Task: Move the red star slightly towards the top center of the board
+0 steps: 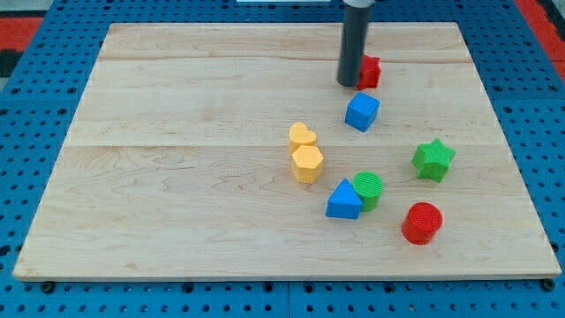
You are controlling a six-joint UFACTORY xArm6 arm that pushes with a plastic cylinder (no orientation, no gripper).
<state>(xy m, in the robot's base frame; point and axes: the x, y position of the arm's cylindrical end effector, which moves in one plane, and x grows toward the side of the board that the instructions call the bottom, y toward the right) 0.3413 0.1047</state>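
Standing near the wooden worktop's (177,88) top centre, my tip (350,83) touched the left side of the red star (370,71), a light, rigid block likely to slide easily when nudged; there was no claw.
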